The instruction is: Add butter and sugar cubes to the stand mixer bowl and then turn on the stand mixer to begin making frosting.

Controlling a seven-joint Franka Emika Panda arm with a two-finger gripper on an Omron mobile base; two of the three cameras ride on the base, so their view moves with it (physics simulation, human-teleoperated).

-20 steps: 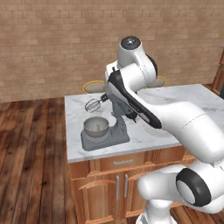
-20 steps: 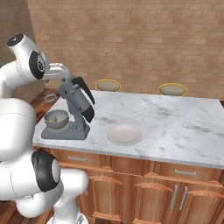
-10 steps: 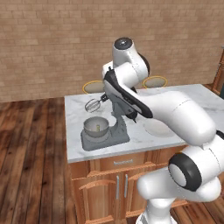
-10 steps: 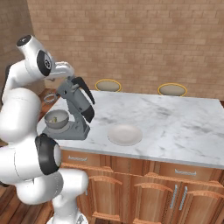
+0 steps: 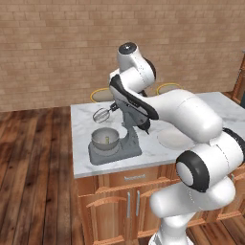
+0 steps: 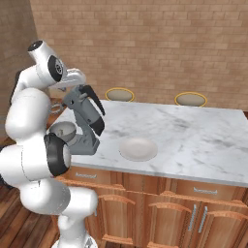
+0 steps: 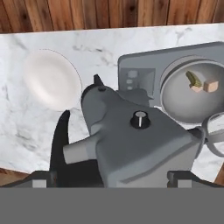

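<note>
Looking from the left base view, the stand mixer (image 5: 125, 127) sits near the left end of a marble bench (image 5: 201, 107), head tilted up, wire whisk (image 5: 101, 115) hanging above the stand mixer bowl (image 5: 105, 139). A pale yellow shape, likely the butter (image 5: 107, 140), shows inside the bowl. The white arm bends over the mixer head, its hand hidden behind the head. A pale plate (image 5: 173, 139) lies on the bench just right of the mixer.

From the right base view, the arm reaches across from the left above the raised mixer head (image 6: 87, 109). The bowl (image 6: 63, 130) sits on the mixer base, partly blocked by the arm. The plate (image 6: 138, 148) rests nearby and two round stools (image 6: 120, 94) stand behind the bench.

From the hand view, the two dark fingertips (image 7: 43, 180) stand wide apart at the bottom edge, one on each side of the mixer head, gripping nothing. A small round knob (image 7: 139, 119) sits on the head between them. The bowl (image 7: 175, 99) holds an olive-yellow stick and two pale cubes (image 7: 211, 85).

The risk: with the head tilted up, closing beside the knob could shove the head or slip off its smooth casing. Starting the mixer with the whisk raised would mix nothing.
</note>
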